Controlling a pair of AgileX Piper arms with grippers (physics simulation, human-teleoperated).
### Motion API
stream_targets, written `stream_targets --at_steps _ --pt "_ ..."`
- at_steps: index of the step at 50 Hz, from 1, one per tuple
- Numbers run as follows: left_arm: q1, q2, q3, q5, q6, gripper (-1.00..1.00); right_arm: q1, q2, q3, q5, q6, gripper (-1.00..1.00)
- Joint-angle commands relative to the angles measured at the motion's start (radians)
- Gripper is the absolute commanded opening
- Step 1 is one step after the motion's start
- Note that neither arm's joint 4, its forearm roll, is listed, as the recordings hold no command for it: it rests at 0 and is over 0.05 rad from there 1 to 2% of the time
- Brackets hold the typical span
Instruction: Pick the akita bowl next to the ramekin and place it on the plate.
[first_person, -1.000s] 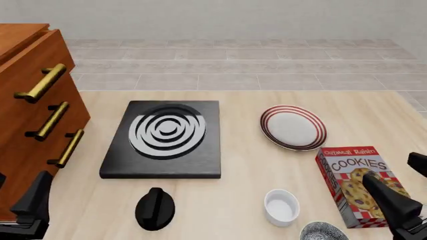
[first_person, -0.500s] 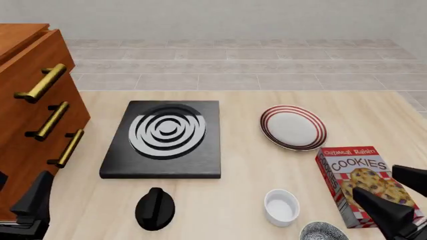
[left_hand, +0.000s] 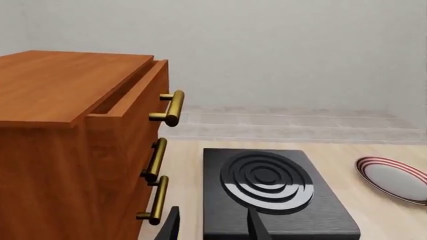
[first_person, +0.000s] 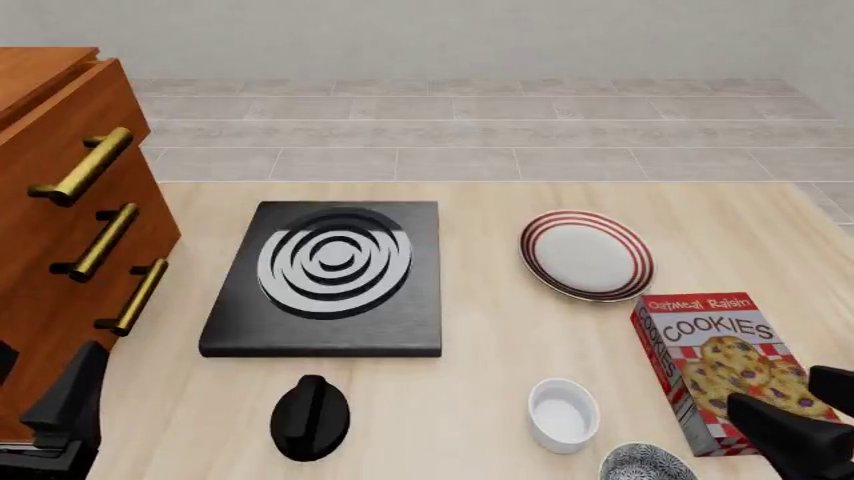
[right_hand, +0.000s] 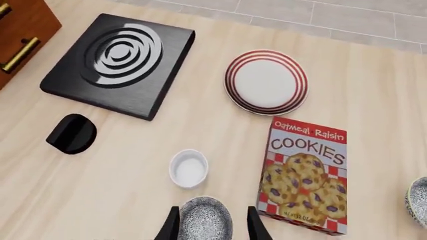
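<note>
The akita bowl (right_hand: 205, 219), speckled grey and white inside, sits on the table close beside the white ramekin (right_hand: 189, 168). My right gripper (right_hand: 210, 227) hangs open above the bowl, one finger on each side of it, touching nothing. In the front view the bowl (first_person: 647, 465) is cut off by the near edge, with the ramekin (first_person: 562, 414) to its left and the right gripper (first_person: 790, 440) low at the right. The red-striped plate (first_person: 586, 254) (right_hand: 266, 81) lies farther back. My left gripper (left_hand: 212, 230) is open and holds nothing.
A cookies box (first_person: 727, 365) lies right of the ramekin. A black stove (first_person: 327, 275) sits mid-table, a black ridged thing (first_person: 310, 417) in front of it, and a wooden drawer cabinet (first_person: 67, 230) at the left. Part of another speckled bowl (right_hand: 418, 195) shows beyond the box.
In the front view my right arm has drawn back and down toward the near right corner. The left arm and all objects are unmoved.
</note>
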Motion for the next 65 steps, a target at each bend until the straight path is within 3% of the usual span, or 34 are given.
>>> stream_targets --at_steps 1,15,33,57,60,65 --pt "-0.003 0.000 0.001 -0.002 -0.004 1.00 -0.039 -0.012 -0.017 0.056 0.021 1.00" --pt "-0.002 0.000 0.003 -0.009 -0.015 1.00 -0.060 -0.040 0.009 0.107 0.006 1.00" --pt "-0.004 0.000 0.001 -0.010 -0.025 1.00 -0.079 -0.036 0.089 0.079 -0.049 1.00" --pt "-0.004 0.001 0.003 -0.017 -0.041 1.00 -0.073 -0.007 0.198 -0.003 -0.053 1.00" --pt "-0.005 0.002 0.004 -0.018 -0.040 1.00 -0.062 0.007 0.214 -0.018 -0.023 1.00" --pt "-0.005 0.001 0.004 -0.015 -0.043 1.00 -0.061 0.038 0.215 -0.045 -0.027 1.00"
